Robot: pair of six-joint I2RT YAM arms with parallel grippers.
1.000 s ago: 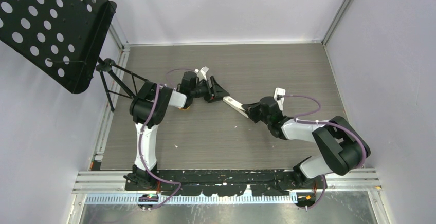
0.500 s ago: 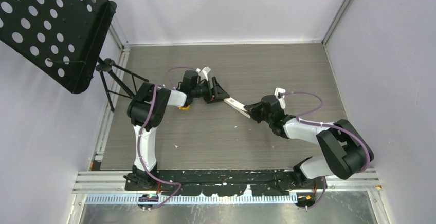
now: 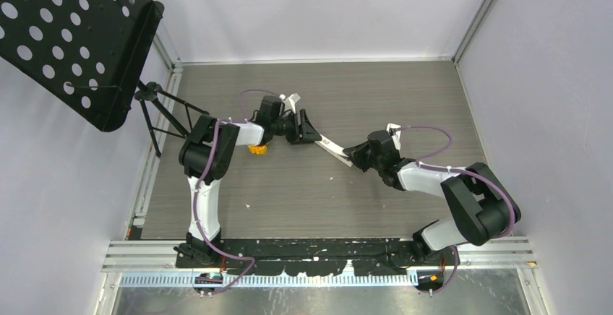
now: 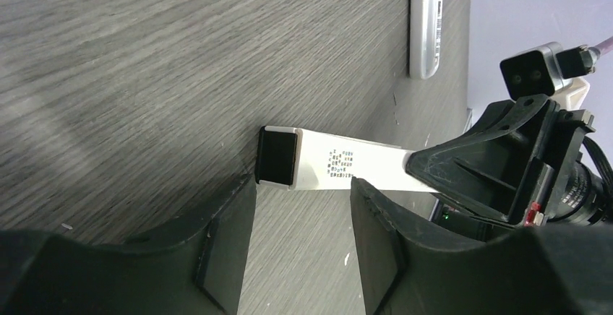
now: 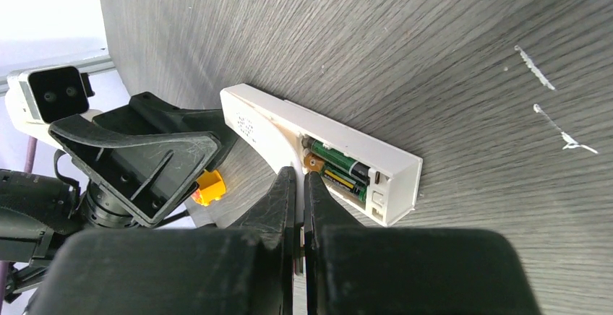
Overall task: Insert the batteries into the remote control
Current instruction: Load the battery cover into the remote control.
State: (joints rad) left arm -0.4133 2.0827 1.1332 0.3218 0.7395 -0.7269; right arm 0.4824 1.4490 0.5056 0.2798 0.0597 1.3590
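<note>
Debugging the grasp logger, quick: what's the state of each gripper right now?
Left gripper: open, holding nothing; the remote has its black end at the fingertips.
Right gripper: shut, tips against the remote at its battery bay; thin white battery cover held.

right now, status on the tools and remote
Left tool open around black end of white plastic remote control. Right tool shut on its side. Two green-black batteries seated inside.
</note>
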